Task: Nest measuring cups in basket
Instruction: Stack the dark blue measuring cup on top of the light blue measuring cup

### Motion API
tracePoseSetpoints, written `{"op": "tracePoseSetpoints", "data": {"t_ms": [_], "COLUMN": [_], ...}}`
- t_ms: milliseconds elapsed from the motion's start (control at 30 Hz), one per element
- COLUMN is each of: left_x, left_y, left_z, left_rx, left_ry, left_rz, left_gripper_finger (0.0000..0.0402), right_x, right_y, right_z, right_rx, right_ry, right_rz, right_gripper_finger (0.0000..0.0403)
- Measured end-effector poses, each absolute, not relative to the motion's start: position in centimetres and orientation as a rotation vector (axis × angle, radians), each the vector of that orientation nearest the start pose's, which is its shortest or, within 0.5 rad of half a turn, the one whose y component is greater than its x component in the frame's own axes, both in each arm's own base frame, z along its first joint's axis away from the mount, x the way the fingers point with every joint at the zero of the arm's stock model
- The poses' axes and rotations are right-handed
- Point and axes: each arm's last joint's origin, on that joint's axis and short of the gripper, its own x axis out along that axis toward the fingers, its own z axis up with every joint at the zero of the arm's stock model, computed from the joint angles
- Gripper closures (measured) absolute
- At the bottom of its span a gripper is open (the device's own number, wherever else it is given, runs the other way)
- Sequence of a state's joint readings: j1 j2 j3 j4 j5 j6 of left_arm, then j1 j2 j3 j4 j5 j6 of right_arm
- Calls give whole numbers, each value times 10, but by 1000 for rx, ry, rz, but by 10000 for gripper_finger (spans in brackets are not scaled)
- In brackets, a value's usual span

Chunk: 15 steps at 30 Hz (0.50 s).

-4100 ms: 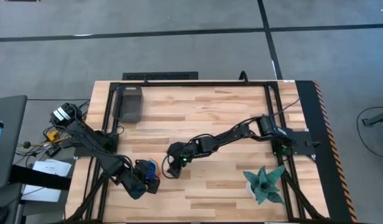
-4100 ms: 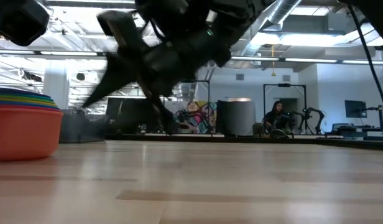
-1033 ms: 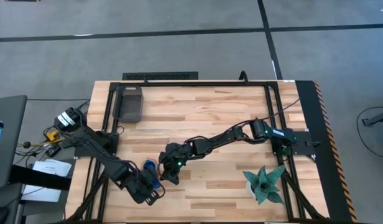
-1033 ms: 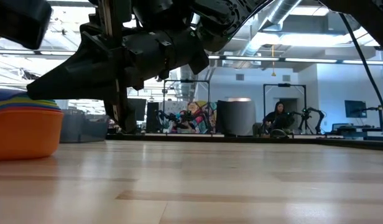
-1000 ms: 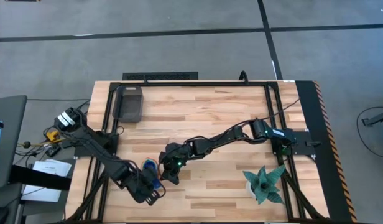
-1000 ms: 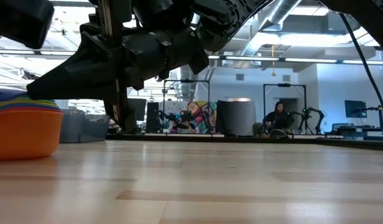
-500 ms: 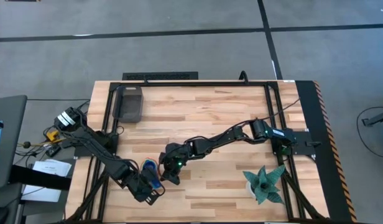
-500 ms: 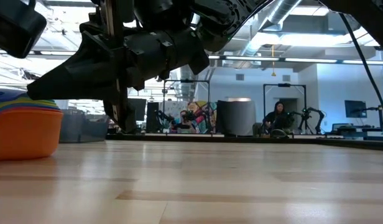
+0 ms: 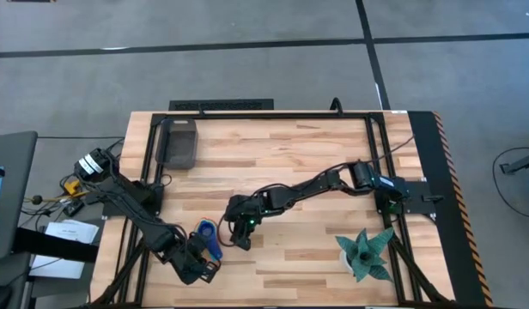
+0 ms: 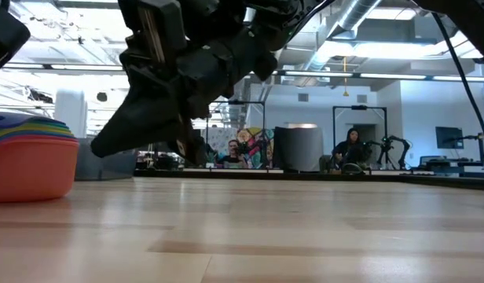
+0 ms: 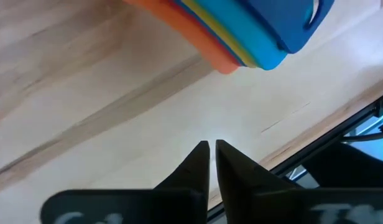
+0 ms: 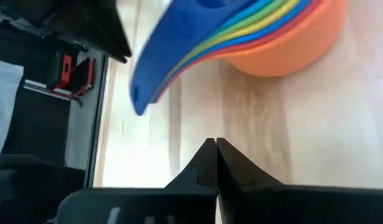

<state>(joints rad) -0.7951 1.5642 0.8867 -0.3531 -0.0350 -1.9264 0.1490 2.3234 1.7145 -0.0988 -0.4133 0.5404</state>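
Pulled back from the stacked cups point(image 9: 205, 234) now: left gripper point(image 9: 211, 266) at seven o'clock of them, right gripper point(image 9: 245, 243) at three o'clock, both shut and holding nothing. Stacked on bare table point(image 9: 290, 163), far from basket point(image 9: 179, 142) at eleven o'clock.

The wooden table point(image 9: 290, 163) of pale planks stands on a grey floor point(image 9: 247, 77) crossed by dark seam lines, with a black metal frame point(image 9: 273, 114) around its edge. Across the table, the low view shows a large open hall with white ceiling ducts point(image 10: 360, 16) and long strip lights point(image 10: 368, 76). At the far end a person point(image 10: 348, 145) sits beside a grey cylindrical drum point(image 10: 298, 147) and a colourful mural point(image 10: 246, 147).
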Motion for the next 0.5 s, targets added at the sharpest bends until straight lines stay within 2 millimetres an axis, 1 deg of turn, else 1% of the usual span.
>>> {"op": "tracePoseSetpoints", "data": {"t_ms": [100, 300, 500], "left_x": [208, 212, 216], "left_y": [-211, -205, -197], "left_z": [178, 177, 176], "left_rx": [-1263, -1204, -1175], "left_ry": [1190, 1068, 1070], "left_rz": [434, 473, 483], "left_gripper_finger": [370, 342, 337], "right_x": [501, 505, 510], "right_y": [90, 93, 95], "right_z": [145, 149, 157], "right_rx": [591, 533, 514], "right_ry": [823, 738, 631], "right_rz": [338, 364, 379], "right_gripper_finger": [390, 394, 394]}}
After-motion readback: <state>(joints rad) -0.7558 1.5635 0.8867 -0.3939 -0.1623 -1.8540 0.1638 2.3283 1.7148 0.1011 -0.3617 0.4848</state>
